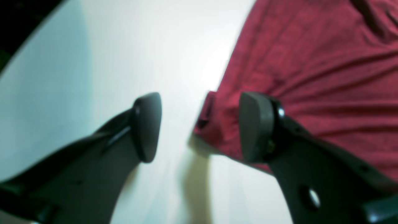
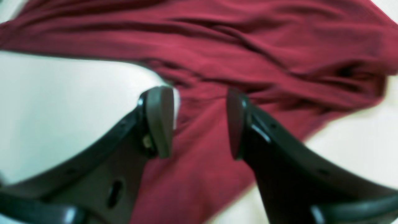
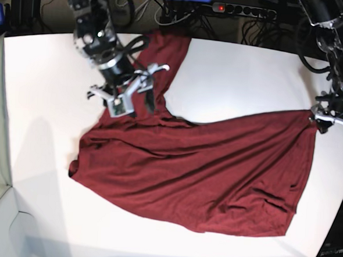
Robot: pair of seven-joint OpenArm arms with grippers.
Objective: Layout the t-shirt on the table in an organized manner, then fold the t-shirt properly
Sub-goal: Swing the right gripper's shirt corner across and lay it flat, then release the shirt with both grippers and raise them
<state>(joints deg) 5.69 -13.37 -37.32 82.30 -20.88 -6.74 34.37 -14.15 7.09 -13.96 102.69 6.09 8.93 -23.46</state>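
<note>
The maroon t-shirt (image 3: 198,171) lies spread and wrinkled across the white bench (image 3: 45,97). The left pincer (image 1: 199,127) hangs released over the shirt's corner edge; the right pincer (image 2: 199,123) gapes above a bunched sleeve, grasping nothing.

T-shirt (image 3: 198,171): thin wrinkly maroon cloth, matt. Table (image 3: 45,97): smooth white, slight sheen.

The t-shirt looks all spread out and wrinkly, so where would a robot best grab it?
Probably at a corner. The t-shirt has a corner by the open left gripper, with bare table beside it. Coming from that bare side, one jaw could slide under the thin edge and pinch it. The open right gripper hovers over bunched folds.
</note>
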